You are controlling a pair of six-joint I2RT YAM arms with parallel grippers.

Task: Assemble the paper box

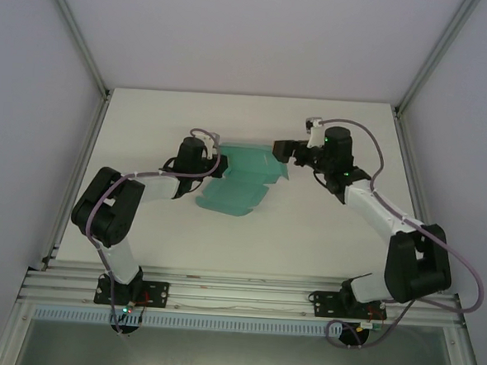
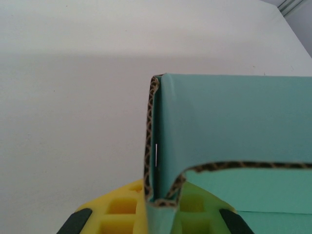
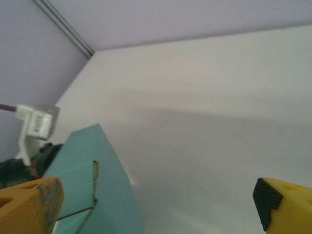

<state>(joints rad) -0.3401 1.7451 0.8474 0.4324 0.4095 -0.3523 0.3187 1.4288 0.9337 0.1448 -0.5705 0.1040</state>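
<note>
One teal box (image 1: pixel 239 184), partly folded, lies mid-surface (image 1: pixel 323 233) between two claws. The left claw (image 1: pixel 216 163) is clamped tight on the box's left wall, whose corrugated edge stands upright between its yellow fingers (image 2: pixel 122 214). Slightly farther back, the right claw (image 1: pixel 282 149) gapes wide at the box's far right corner, one tip just beside the card; whether they touch cannot be told

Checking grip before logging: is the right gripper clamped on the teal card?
No, the right gripper stands wide open; the paper box sits near one finger, unpinched.
</note>
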